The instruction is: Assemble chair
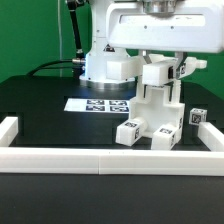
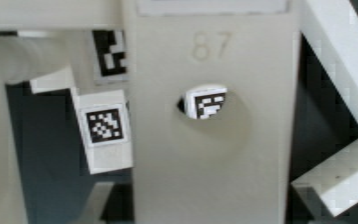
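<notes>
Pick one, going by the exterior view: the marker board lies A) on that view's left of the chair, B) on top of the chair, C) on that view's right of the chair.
A: the marker board lies flat on the exterior view's left of the chair.

Small white plastic chair (image 1: pixel 155 108), partly assembled from chunky blocky pieces, black-and-white square tags on its faces, standing upright just to the exterior view's right of the marker board (image 1: pixel 100 104), its broad slab (image 2: pixel 208 150) embossed 87, one tag seen through a round hole
</notes>
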`<action>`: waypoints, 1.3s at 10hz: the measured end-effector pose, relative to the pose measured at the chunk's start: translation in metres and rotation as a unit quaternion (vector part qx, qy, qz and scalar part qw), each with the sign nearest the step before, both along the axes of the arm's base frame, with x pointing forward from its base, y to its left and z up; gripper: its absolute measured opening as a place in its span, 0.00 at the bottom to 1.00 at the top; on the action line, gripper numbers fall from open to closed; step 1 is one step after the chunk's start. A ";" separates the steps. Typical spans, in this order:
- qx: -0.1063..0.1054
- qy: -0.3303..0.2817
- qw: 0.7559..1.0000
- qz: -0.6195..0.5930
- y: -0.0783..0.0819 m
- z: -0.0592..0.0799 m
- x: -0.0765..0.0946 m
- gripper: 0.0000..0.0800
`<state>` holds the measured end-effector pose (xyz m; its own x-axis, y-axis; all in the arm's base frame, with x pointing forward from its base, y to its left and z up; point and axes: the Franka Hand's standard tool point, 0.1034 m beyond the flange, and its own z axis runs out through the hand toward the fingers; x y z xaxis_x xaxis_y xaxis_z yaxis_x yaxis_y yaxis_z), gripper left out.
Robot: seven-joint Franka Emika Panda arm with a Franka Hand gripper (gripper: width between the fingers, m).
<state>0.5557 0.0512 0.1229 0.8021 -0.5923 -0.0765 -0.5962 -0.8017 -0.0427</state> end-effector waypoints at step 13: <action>0.000 -0.007 0.999 0.052 0.021 -0.004 -0.003 0.36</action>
